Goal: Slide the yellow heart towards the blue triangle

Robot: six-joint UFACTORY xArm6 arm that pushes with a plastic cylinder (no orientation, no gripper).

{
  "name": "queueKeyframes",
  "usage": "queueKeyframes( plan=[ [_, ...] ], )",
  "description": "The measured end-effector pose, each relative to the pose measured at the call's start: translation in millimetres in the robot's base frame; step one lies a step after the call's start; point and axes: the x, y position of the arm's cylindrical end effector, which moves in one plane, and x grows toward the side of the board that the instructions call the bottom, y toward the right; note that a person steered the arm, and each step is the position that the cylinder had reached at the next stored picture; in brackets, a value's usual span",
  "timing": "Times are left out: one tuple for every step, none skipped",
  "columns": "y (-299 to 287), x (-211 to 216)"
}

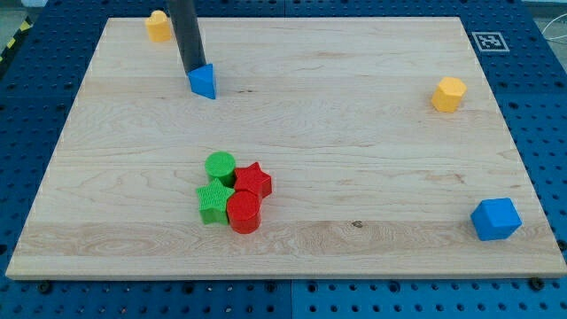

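The yellow heart (159,26) lies near the board's top left corner. The blue triangle (204,81) lies below and to the right of it. My rod comes down from the view's top, and my tip (193,71) rests just at the triangle's upper left edge, touching or nearly touching it. The tip is to the right of and below the yellow heart, apart from it.
A yellow hexagon (448,94) lies at the right. A blue block (495,219) sits at the bottom right. A cluster in the lower middle holds a green cylinder (220,166), red star (253,182), green star (213,202) and red cylinder (244,213). A marker tag (489,41) is at the top right.
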Motion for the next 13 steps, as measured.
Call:
queueKeyframes(
  plan=[
    [-24, 0],
    [-87, -1],
    [-154, -22],
    [-170, -35],
    [-170, -63],
    [-170, -109],
    [-157, -130],
    [-108, -130],
    [-56, -122],
    [-13, -110],
    [-3, -105],
    [-16, -122],
    [-28, -130]
  ],
)
